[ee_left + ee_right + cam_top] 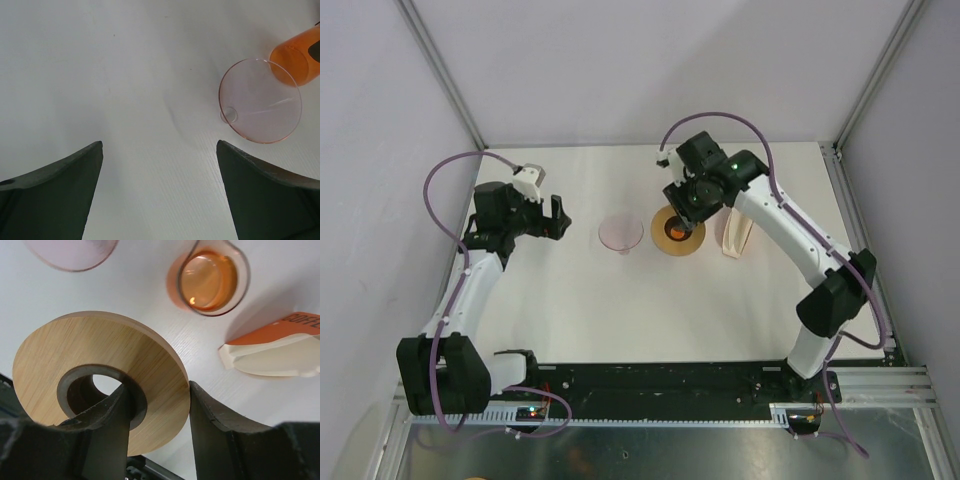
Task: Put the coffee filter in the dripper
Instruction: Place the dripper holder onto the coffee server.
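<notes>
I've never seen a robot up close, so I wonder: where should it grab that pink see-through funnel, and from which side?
Probably the rim of the dripper: one finger inside the cone, one outside, coming down from above. Its mouth opens mostly upward and the edge is thin, whereas the smooth sloping wall would likely slip. The left gripper stands open and free.

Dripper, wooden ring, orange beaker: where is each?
dripper (260,100), left wrist view, inner wall of its bowl.
wooden ring (100,352), right wrist view, flat wooden face.
orange beaker (207,280), right wrist view, bottom seen through its mouth.
</notes>
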